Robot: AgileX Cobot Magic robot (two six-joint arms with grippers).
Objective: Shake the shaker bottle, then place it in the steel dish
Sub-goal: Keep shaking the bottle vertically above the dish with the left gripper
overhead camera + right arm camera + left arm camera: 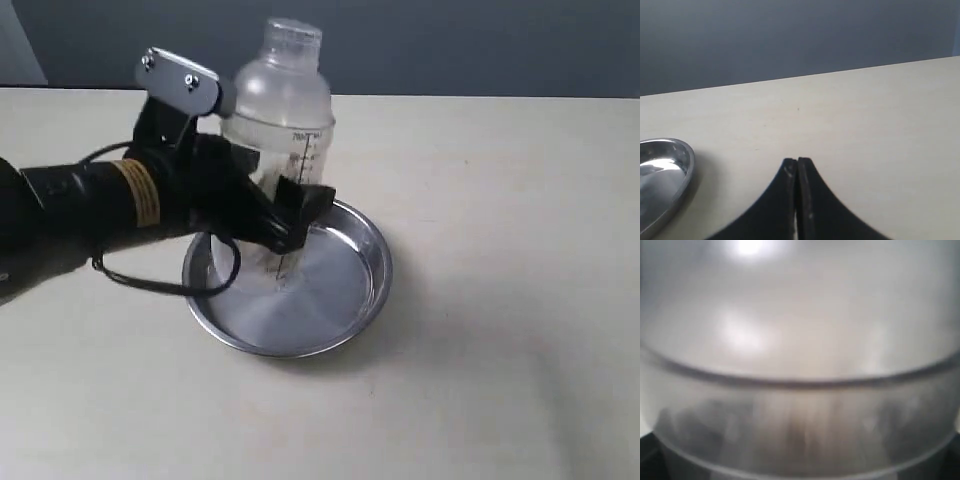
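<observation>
The frosted shaker bottle (285, 100) stands upright with its domed top and small cap uppermost and black marks on its side. My left gripper (282, 208) is shut on its middle, one black finger (306, 204) across the front. The bottle's lower end shows against the inside of the steel dish (352, 292); I cannot tell whether it rests on the base. In the left wrist view the bottle (800, 340) fills the frame, blurred, with a dim brownish smear low down. My right gripper (798, 163) is shut and empty above the table, with the steel dish (662, 167) off to one side.
The black left arm with its yellow label (140, 190) and a looping cable (160, 280) lies across the dish's left side. The pale table (500, 350) runs to a dark grey wall (450, 40) at the back.
</observation>
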